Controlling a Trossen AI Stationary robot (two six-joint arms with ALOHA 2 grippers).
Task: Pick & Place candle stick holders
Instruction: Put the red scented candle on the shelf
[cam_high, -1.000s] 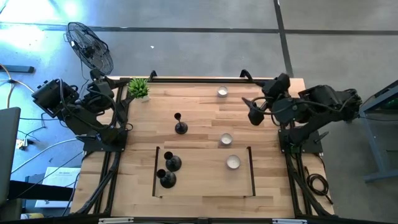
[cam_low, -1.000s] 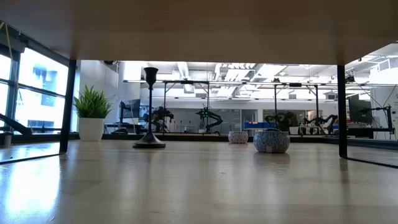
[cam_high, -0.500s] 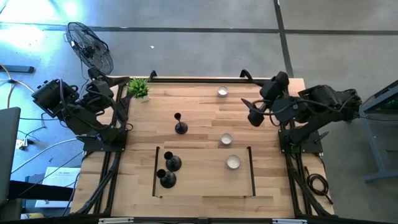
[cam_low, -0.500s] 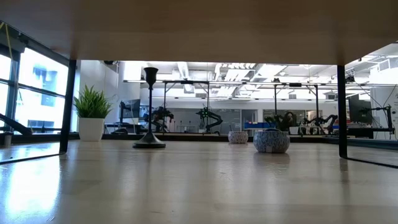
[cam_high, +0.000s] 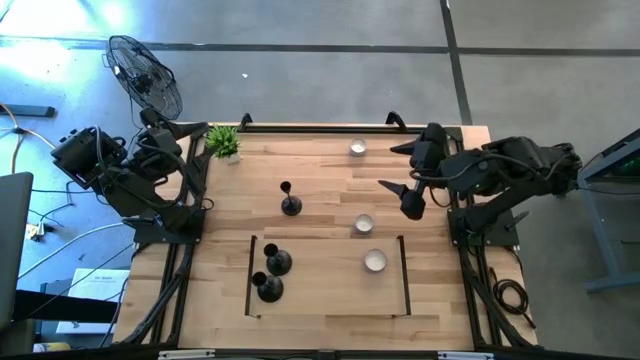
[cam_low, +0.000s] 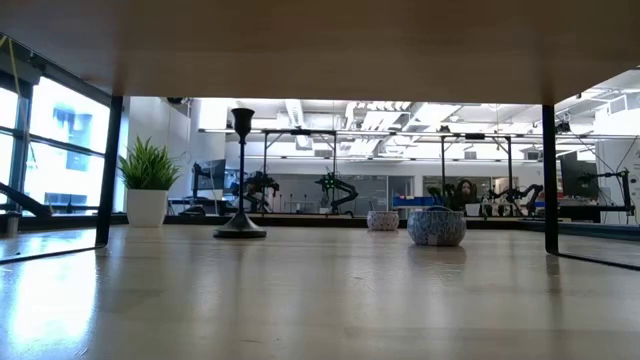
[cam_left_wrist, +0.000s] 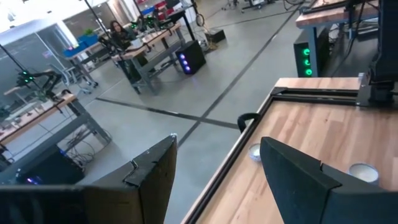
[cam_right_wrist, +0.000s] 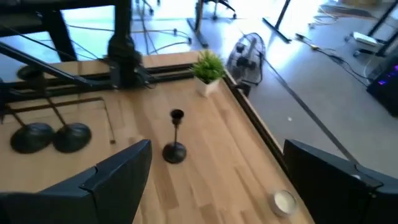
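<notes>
Right gripper (cam_high: 398, 169): high view, above table's right part, fingers spread, holding nothing. Left gripper (cam_high: 193, 128): parked at table's left rear corner beside plant (cam_high: 222, 141), fingers apart, empty. Holders: one (cam_high: 289, 200) upright at mid-table; two (cam_high: 277, 260) (cam_high: 268, 286) close together inside dark frame (cam_high: 405, 275), at its left end. Tealights: one (cam_high: 357, 148) near rear edge, one (cam_high: 363, 224) mid-table, one (cam_high: 374, 260) inside frame. Fan (cam_high: 146, 75) on floor past left rear corner.

Low view: lone holder (cam_low: 241, 175) upright, plant (cam_low: 148, 180) to its left, two tealights (cam_low: 436, 226) to its right. No grippers.

Left wrist view: fingers (cam_left_wrist: 297, 177) wide apart over table edge; two tealights (cam_left_wrist: 364, 172) beyond.

Right wrist view: fingers (cam_right_wrist: 118, 171) wide apart; lone holder (cam_right_wrist: 175, 137) between them farther off, pair (cam_right_wrist: 52, 132) off to one side, plant (cam_right_wrist: 208, 70) and fan (cam_right_wrist: 249, 50) beyond. No legible writing anywhere.
</notes>
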